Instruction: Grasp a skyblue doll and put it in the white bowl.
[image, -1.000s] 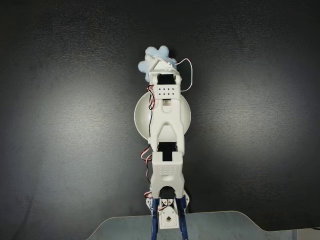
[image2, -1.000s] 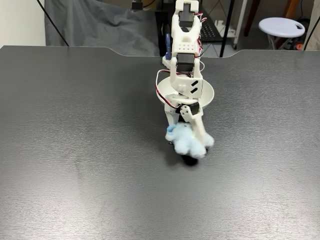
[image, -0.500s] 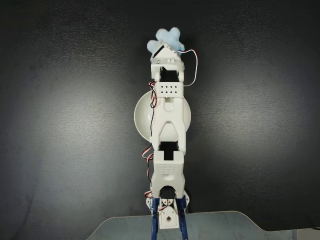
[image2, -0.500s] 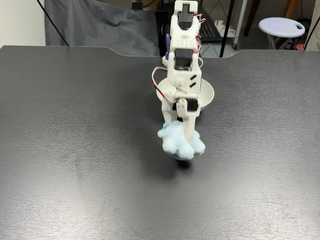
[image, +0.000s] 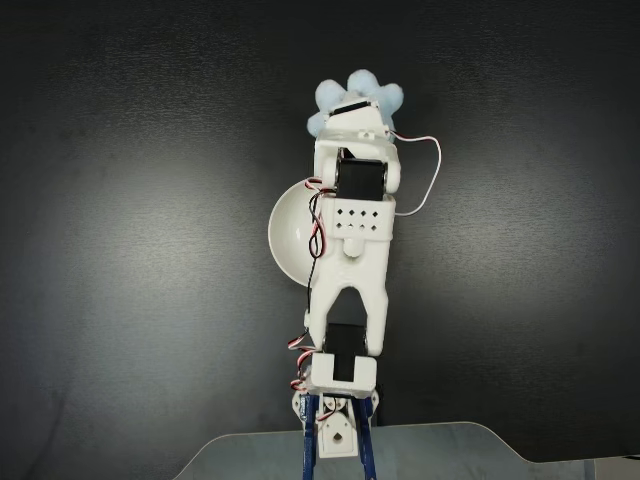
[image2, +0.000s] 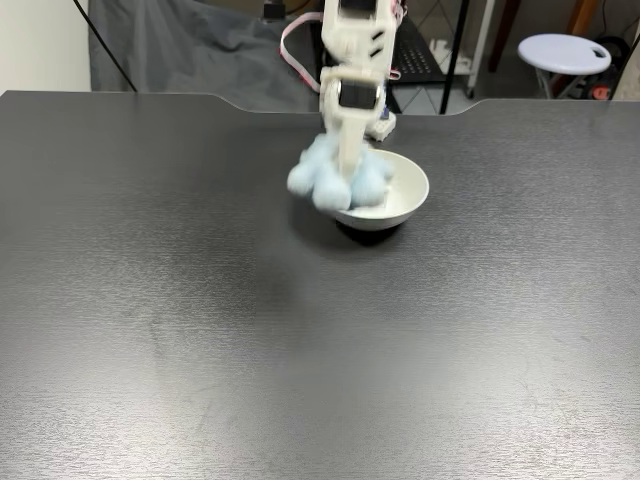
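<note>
One doll, one bowl, both near the frame centre. Held the skyblue doll (image2: 335, 178) aloft, pinched in the gripper (image2: 345, 175), blurred with motion in the fixed view from the front, hanging high in front of the white bowl (image2: 408, 196) — not yet inside, by the look of it. In the fixed view from above, showed the doll (image: 358, 95) as pale lobes poking out past the gripper (image: 352, 108) in the upper centre, beyond the far edge of the bowl (image: 288, 235), itself half covered by the arm (image: 350, 270). Judged the risks as follows: released now, could fall short of the bowl onto the dark table (image2: 150, 300); lowered too hard, could nudge or tip the light bowl; soft plush, so could cling to a finger or slip from a shallow pinch mid-swing. Hidden or unclear — fingertips buried in the plush, the grip point unreadable, the doll's whitish patch lost in the blur, the right half of the bowl concealed under the arm from above, and the height of the doll hard to gauge.
</note>
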